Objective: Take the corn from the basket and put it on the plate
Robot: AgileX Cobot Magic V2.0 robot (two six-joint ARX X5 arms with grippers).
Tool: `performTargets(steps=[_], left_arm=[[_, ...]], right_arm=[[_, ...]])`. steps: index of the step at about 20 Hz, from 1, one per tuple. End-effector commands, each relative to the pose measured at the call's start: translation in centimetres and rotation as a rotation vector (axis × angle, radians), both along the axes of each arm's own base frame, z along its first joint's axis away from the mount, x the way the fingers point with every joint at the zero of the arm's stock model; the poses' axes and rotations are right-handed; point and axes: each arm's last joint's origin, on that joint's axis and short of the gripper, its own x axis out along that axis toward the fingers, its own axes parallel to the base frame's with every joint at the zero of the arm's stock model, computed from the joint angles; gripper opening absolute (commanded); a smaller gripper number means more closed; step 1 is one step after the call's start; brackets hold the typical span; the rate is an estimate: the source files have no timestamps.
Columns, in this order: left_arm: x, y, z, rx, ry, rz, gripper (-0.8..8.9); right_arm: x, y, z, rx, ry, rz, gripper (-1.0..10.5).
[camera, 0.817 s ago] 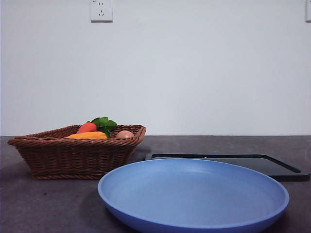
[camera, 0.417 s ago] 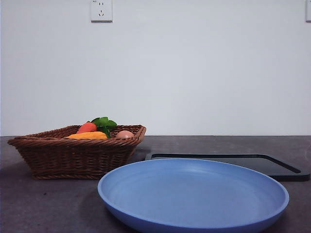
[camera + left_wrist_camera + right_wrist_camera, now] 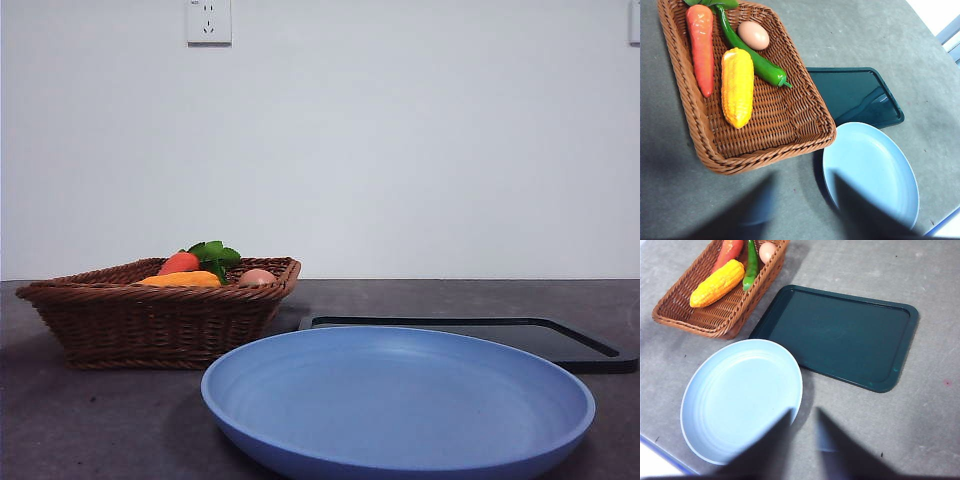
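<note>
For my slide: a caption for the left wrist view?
Yellow bumpy corn lying in brown wicker basket; light-blue round plate bare.

The front view sits low at table height, looking level across the round light-blue plate (image 3: 398,402) close at six o'clock, the dark-brown woven wicker basket (image 3: 155,318) beyond at nine. Both wrist views look steeply down from well above; each takes in the basket (image 3: 747,132) (image 3: 715,315), plate (image 3: 870,172) (image 3: 740,397) and flat dark rectangular tray (image 3: 852,95) (image 3: 840,335).
</note>
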Motion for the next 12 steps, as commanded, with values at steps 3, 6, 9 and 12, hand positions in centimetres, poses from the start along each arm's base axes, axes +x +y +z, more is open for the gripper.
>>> performTargets(steps=[3, 6, 9, 12], left_arm=[[0.0, 0.0, 0.4, -0.007, -0.004, -0.007, 4.17], [0.0, 0.0, 0.3, -0.007, 0.003, -0.007, 4.17], [0.0, 0.0, 0.3, -0.007, 0.002, -0.007, 4.17], [0.0, 0.0, 0.4, -0.007, -0.001, -0.007, 4.17]], right_arm=[[0.4, 0.0, 0.5, 0.031, 0.016, -0.030, 3.2], [1.4, 0.0, 0.1, 0.043, 0.079, -0.038, 3.2], [3.3, 0.5, -0.8, 0.087, 0.196, 0.001, 3.2], [5.6, 1.4, -2.2, 0.084, 0.318, 0.041, 3.2]])
